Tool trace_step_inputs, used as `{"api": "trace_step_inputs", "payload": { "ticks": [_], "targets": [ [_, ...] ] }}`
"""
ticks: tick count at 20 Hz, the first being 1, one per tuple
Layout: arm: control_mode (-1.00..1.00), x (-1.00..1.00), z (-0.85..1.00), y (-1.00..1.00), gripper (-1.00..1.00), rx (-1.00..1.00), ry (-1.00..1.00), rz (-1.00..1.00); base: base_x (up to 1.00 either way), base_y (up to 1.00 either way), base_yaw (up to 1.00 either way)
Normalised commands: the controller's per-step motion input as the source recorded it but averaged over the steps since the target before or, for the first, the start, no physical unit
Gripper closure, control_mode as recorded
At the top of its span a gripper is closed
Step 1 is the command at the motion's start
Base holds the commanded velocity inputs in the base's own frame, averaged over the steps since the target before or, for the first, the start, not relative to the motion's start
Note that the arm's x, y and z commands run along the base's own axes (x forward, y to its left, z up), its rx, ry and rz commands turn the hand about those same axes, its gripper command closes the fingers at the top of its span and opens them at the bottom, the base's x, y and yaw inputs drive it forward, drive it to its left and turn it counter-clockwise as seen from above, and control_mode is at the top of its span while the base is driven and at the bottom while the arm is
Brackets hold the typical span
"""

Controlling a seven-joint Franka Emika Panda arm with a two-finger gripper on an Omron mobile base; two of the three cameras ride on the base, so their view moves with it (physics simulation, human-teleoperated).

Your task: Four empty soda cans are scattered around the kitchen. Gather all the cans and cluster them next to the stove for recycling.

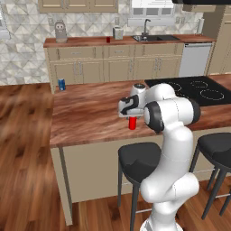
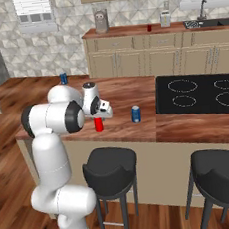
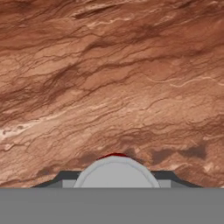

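A red soda can [image 1: 132, 122] stands upright on the island counter [image 1: 85, 113], near its front edge. My gripper [image 1: 131, 117] reaches down from above and is shut on this can [image 2: 98, 124]. In the hand view its silvery top [image 3: 114, 173] sits between the dark fingertips [image 3: 65, 177]. A blue soda can [image 2: 136, 113] stands just right of it, close to the black stove [image 2: 204, 93]. Another blue can [image 1: 61, 84] stands at the island's far left corner. A second red can [image 1: 108, 39] is on the back counter near the sink.
Two black stools [image 1: 139, 158] [image 1: 216, 146] stand in front of the island below the held can. The steel sink [image 1: 153, 38] and a dishwasher [image 1: 195, 59] are along the back wall. Wood floor lies to the left of the island.
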Motion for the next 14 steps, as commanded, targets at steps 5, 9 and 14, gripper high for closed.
{"api": "trace_step_inputs", "payload": {
  "ticks": [5,9,14],
  "targets": [
    [-1.0,-0.02,0.33,0.0,1.0,0.0,-0.07,0.0,0.0,0.0,0.0],
    [-1.0,-0.09,0.44,0.0,1.0,0.0,-0.06,0.0,0.0,0.0,0.0],
    [-1.0,-0.3,0.53,-0.01,1.0,0.0,-0.08,0.0,0.0,0.0,0.0]
  ]
}}
